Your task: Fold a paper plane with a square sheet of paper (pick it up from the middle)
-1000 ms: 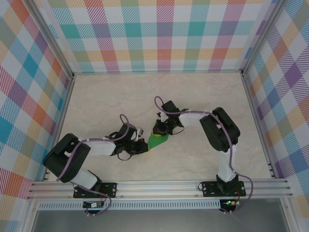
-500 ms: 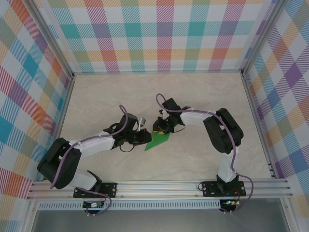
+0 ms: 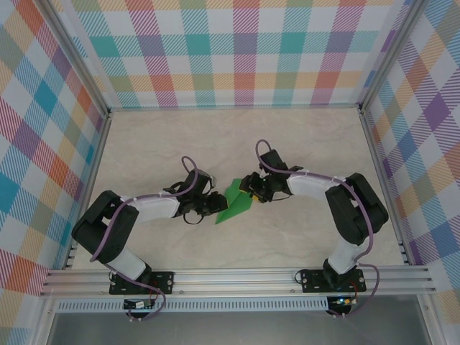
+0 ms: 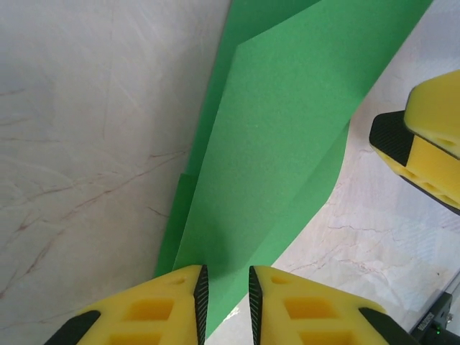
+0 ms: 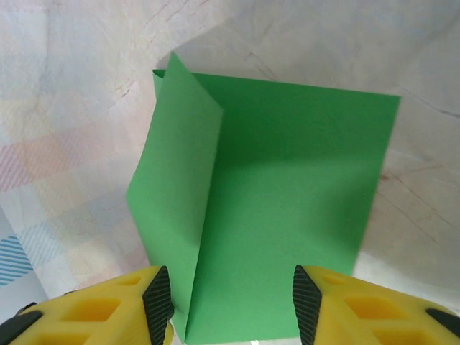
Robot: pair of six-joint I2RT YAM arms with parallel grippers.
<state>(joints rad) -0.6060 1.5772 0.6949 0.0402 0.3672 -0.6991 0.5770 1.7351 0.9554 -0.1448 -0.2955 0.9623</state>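
The bright-green sheet of paper (image 3: 236, 203) lies partly folded on the table between my two grippers, with one flap (image 5: 176, 194) lifted along a crease. My left gripper (image 3: 215, 205) is at its near-left end. Its jaws (image 4: 227, 302) stand only a narrow gap apart, and the paper's (image 4: 280, 144) tip runs between them. My right gripper (image 3: 252, 189) is at the far-right edge, half open, with the folded paper (image 5: 287, 208) between its fingers (image 5: 159, 298). One right finger (image 4: 431, 154) shows in the left wrist view.
The pale marble tabletop (image 3: 302, 144) is walled by checked panels with metal rails (image 3: 237, 277) along the front. Both arms reach in low from the near edge and meet near the table's middle.
The right arm has drawn back to the right and its gripper has slid off the paper's middle to its edge. The left gripper moved up a little. A flap now stands up.
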